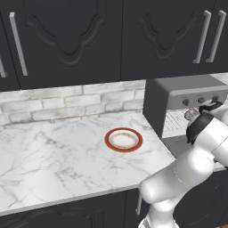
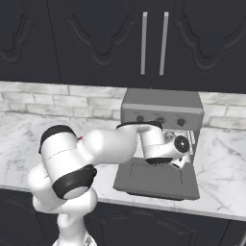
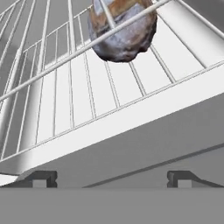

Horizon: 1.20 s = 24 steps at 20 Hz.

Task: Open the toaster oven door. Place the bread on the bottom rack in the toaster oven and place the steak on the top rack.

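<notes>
Bread (image 3: 123,29) is lying released on a wire rack inside the toaster oven (image 2: 161,113), whose door (image 2: 156,180) is folded down; gripper (image 3: 111,178) fingers are spread wide, empty. Steak placement is being judged next, requiring withdrawal first.

Cut off and hidden
The bread (image 3: 122,28) is cropped by the hand view's top edge; the arm hides the oven opening.

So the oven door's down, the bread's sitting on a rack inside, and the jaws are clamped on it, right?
Not quite. The toaster oven door is down and the bread sits on a rack, but the hand view shows the jaws standing wide open, well short of it.
</notes>
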Tool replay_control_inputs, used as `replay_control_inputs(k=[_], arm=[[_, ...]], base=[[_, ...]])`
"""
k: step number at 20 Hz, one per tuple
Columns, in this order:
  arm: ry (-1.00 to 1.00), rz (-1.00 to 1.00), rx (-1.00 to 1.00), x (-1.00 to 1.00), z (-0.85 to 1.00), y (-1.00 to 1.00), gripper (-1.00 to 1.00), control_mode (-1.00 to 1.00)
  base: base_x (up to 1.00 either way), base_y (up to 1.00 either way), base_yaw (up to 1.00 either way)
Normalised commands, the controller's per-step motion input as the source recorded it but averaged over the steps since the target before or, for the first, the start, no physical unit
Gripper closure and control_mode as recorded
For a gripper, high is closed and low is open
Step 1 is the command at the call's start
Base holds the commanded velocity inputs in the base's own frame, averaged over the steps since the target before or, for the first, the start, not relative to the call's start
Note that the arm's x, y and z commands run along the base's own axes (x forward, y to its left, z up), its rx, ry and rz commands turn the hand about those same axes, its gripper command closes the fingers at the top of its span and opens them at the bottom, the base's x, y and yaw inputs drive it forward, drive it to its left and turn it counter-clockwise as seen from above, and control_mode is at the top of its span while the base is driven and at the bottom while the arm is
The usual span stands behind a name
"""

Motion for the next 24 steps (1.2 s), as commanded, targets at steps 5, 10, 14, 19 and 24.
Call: replay_control_inputs(k=[5,10,14,19,24], arm=[[-0.13,0.09,0.09,-0.14,0.43,0.03,-1.00,-1.00],[-0.23,0.07,0.03,-0.05,0.24,0.13,-1.00,-1.00],[-0.17,0.01,0.00,-0.01,0.08,0.19,-1.00,-1.00],[-0.08,-0.03,0.07,0.13,0.24,0.18,-1.00,-1.00],[-0.01,-0.06,0.13,0.20,0.20,0.06,-1.00,-1.00]], base=[[0.00,0.00,0.00],[0.00,0.00,0.00],[0.00,0.00,0.00],[0.00,0.00,0.00],[0.00,0.00,0.00]])
